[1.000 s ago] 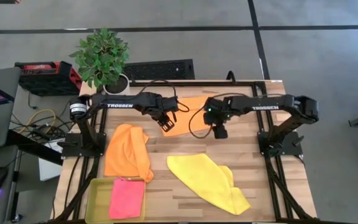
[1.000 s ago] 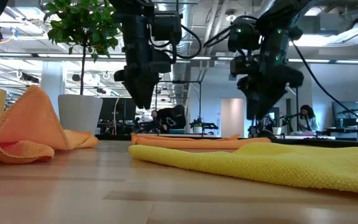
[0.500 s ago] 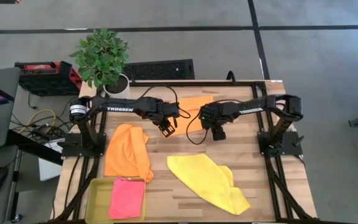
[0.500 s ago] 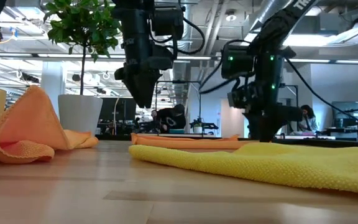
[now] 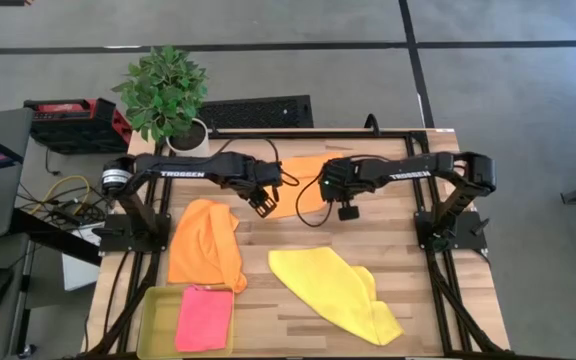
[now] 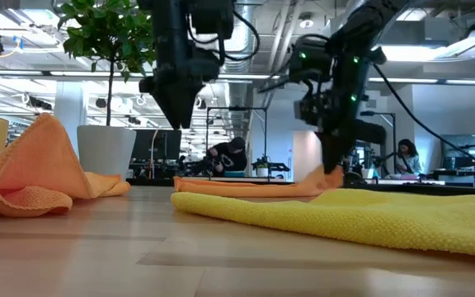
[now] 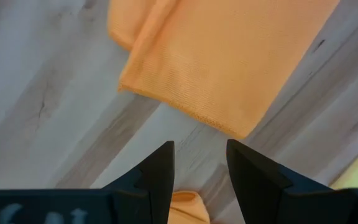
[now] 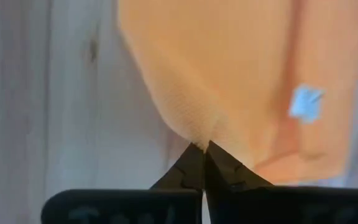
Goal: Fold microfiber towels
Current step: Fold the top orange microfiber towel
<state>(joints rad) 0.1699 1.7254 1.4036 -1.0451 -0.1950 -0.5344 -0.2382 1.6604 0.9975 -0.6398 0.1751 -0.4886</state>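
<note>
Where the flat orange towel [image 5: 303,190] lies at the far middle of the table [image 5: 438,300], both grippers work at its near edge. The right gripper [image 5: 340,208] is at the towel's near right corner; its wrist view shows the two fingertips [image 8: 194,163] pressed together with a pinch of orange cloth [image 8: 229,81] between them, and a small pale tag [image 8: 306,102] shows on the fabric beyond. In the low view that corner [image 6: 330,180] is drawn up a little under the right gripper [image 6: 335,165], while the rest of the towel [image 6: 246,187] lies flat.

The left gripper [image 5: 260,205] hangs at the towel's near left corner. Its fingers [image 7: 157,171] stand narrowly apart with bare wood between them and hold nothing; the towel's edge [image 7: 229,68] lies just ahead of them. In the low view it hangs clear above the table [image 6: 173,99].

The second orange towel [image 5: 206,245] lies crumpled at the left, near the left gripper. The yellow towel [image 5: 336,292] is spread loosely at the near right. The pink towel [image 5: 204,318] lies folded in the tray [image 5: 153,320] at the near left corner. A potted plant [image 5: 166,95] stands beside the table's far left corner.
</note>
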